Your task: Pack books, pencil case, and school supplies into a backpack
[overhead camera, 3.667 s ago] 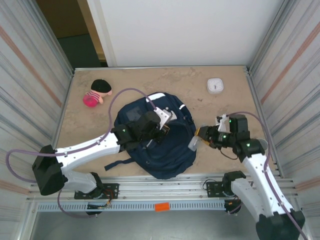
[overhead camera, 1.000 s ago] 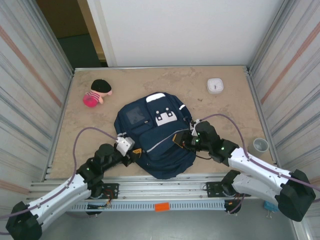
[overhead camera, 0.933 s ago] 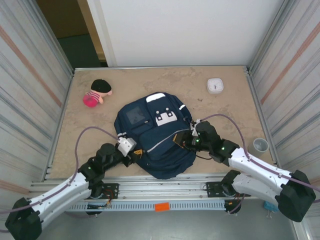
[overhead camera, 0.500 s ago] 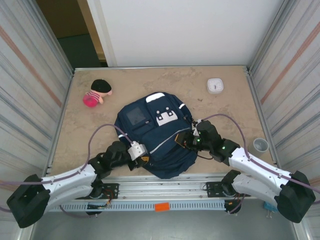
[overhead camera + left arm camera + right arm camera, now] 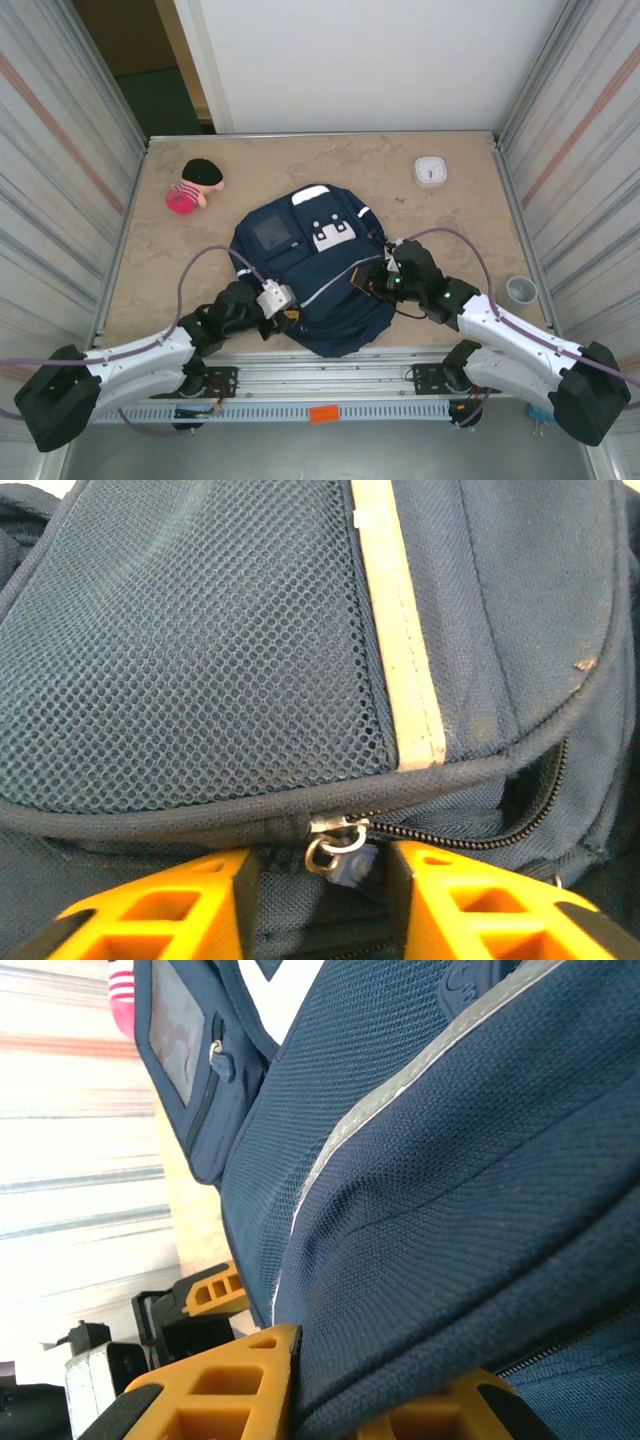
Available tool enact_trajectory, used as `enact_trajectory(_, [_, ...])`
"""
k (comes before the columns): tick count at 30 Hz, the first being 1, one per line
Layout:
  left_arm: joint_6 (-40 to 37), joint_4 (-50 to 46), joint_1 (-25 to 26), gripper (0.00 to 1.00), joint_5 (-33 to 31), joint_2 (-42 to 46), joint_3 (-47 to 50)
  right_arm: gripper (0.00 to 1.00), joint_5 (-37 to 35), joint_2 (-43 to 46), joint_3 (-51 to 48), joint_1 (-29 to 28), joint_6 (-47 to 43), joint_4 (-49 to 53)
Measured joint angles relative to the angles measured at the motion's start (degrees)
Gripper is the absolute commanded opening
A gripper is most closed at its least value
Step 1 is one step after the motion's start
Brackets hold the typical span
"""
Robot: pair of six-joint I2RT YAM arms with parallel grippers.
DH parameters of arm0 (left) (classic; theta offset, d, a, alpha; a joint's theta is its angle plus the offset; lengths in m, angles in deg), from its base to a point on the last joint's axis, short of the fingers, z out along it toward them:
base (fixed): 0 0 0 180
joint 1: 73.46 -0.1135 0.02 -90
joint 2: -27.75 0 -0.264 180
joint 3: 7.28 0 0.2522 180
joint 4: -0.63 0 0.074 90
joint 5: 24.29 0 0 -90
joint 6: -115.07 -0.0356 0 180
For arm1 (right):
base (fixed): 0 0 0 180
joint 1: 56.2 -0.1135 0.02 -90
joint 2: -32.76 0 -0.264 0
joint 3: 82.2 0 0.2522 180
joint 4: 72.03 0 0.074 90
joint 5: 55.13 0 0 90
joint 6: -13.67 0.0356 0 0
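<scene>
Backpack (image 5: 300,250): the navy bag lies flat at the centre of the table (image 5: 180,260), front pocket up.
Left gripper (image 5: 285,318): at the bag's 7 o'clock edge. Its orange fingers stand apart, one on each side of the zipper pull (image 5: 335,852), and neither has pinched it.
Right gripper (image 5: 362,280): at the bag's 4 o'clock edge, clamped on a raised fold of the navy fabric.
Step, as judged: zipping the main compartment closed. The zipper track (image 5: 470,830) gapes to the 3 o'clock side of the pull.
Risk one: the jaws may close on the cloth below the pull or only graze its small ring. The pull would then slip free when the arm draws away.
Risk two: the right grip holds only a shallow fold, so a hard tug on the zip could pull it loose and drag the whole bag.
Risk three: slack fabric beside the gap could jam the slider.
Left wrist view adds: the pull, the open teeth and the mesh panel, which the top view cannot resolve.
Top view adds: both arms' positions around the bag, the plush toy (image 5: 193,186) at 10 o'clock and the white square device (image 5: 430,171) at 1 o'clock.
</scene>
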Motion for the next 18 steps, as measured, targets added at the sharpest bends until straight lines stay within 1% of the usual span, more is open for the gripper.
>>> enact_trajectory(3, [0.3,0.0,0.3,0.09,0.9,0.1,0.0,0.16,0.0,0.0,0.0,0.1,0.0,0.0])
enact_trajectory(5, [0.2,-0.1,0.3,0.03,1.2,0.5,0.1,0.16,0.0,0.0,0.0,0.3,0.0,0.0])
enact_trajectory(7, [-0.2,-0.5,0.3,0.0,1.8,1.1,0.1,0.15,0.0,0.0,0.0,0.4,0.0,0.0])
enact_trajectory(14, [-0.3,-2.6,0.1,0.0,5.4,5.2,0.2,0.14,0.0,-0.3,0.0,0.4,0.0,-0.2])
enact_trajectory(15, [-0.2,-2.9,0.2,0.0,5.9,5.8,0.2,0.16,0.0,-0.6,0.0,0.4,0.0,-0.4])
enact_trajectory(16, [0.1,-3.2,0.1,0.0,6.1,6.3,0.2,0.21,0.1,-0.9,0.0,0.4,0.0,-0.4])
enact_trajectory(18, [1.5,-4.0,0.2,0.0,5.5,7.1,0.2,0.36,0.5,-1.2,0.0,0.4,0.1,0.1])
